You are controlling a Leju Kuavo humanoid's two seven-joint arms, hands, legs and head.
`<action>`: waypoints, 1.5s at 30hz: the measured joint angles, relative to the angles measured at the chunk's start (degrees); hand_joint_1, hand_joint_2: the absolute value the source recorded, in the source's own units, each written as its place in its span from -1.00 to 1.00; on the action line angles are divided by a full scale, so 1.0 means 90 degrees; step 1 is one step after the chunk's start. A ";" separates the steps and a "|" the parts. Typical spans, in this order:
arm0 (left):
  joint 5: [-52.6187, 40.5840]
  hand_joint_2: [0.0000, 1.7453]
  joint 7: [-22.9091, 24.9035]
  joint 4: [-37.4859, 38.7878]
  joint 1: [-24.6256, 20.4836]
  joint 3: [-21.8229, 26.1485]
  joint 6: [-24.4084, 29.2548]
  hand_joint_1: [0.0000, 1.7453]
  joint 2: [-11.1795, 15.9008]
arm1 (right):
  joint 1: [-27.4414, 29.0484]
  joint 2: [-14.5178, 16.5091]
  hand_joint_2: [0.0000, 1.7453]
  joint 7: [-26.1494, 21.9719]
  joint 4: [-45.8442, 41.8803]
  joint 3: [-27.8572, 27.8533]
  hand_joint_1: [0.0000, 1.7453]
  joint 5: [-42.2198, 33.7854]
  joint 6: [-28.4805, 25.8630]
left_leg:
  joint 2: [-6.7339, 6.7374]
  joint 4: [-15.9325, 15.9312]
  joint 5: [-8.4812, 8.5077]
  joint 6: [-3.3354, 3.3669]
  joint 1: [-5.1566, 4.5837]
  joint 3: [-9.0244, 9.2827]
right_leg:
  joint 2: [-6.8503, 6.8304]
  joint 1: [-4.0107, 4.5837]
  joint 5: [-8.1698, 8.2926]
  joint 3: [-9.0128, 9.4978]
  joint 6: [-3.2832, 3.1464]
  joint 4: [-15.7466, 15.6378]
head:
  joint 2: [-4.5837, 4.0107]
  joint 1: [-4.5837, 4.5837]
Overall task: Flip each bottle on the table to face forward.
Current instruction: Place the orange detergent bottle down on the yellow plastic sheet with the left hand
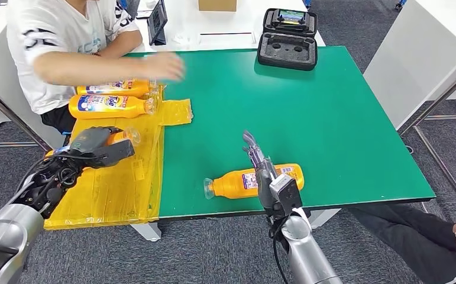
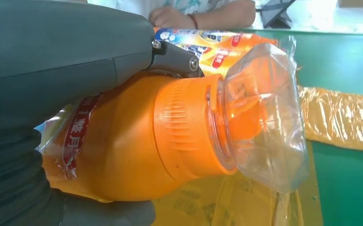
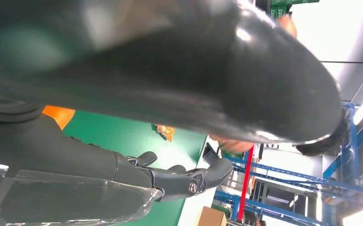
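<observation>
The green tabletop (image 1: 332, 118) fills the middle, its left strip covered by a yellow sheet (image 1: 119, 183). A person (image 1: 54, 41) sits at the far left, head cut off by the frame, one blurred arm reaching out over the sheet's far end. A black case (image 1: 288, 38) lies open at the far edge.

Two bottles (image 1: 110, 97) lie side by side on the sheet's far end, long axes left to right, caps to the right, labels up. The left hand (image 1: 98, 147) grasps a third bottle (image 2: 137, 141) over the sheet; the hand hides most of it in the head view. Its clear cap (image 2: 264, 117) points right. The wrist view shows a label strip, too wrapped by the hand to read.

A fourth bottle (image 1: 252, 181) lies near the tabletop's near edge, long axis left to right, cap to the left. The right hand (image 1: 261, 163) rests across its middle, fingers extended toward the far side, open and holding nothing; whether they press the bottle is hard to tell.
</observation>
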 joint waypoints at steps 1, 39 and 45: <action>-0.0005 1.00 0.0001 0.0010 0.0007 -0.0013 -0.0021 1.00 0.0000 | -0.0006 0.0000 -1.00 0.0000 0.0009 0.0000 -1.00 0.0001 0.0004 | 0.0000 0.0000 0.0000 0.0000 0.0000 0.0000 | 0.0000 0.0000 0.0000 0.0000 0.0000 0.0000 | 0.0000 0.0000; -0.0603 0.50 -0.0143 0.0436 0.0281 -0.0334 -0.0672 -0.99 -0.0017 | -0.0146 0.0059 -1.00 0.0056 0.0145 -0.0053 -1.00 0.0003 0.0078 | -0.0002 0.0000 0.0000 0.0000 -0.0001 0.0017 | -0.0001 0.0000 0.0000 0.0018 0.0000 0.0000 | 0.0000 0.0000; -0.0585 -1.00 -0.0195 0.0485 0.0279 -0.0334 -0.0768 -1.00 -0.0017 | -0.0147 0.0101 -1.00 0.0097 0.0145 -0.0092 -1.00 0.0003 0.0066 | -0.0002 0.0000 0.0000 0.0000 -0.0001 0.0021 | -0.0001 0.0000 0.0000 0.0021 0.0000 -0.0001 | 0.0000 0.0000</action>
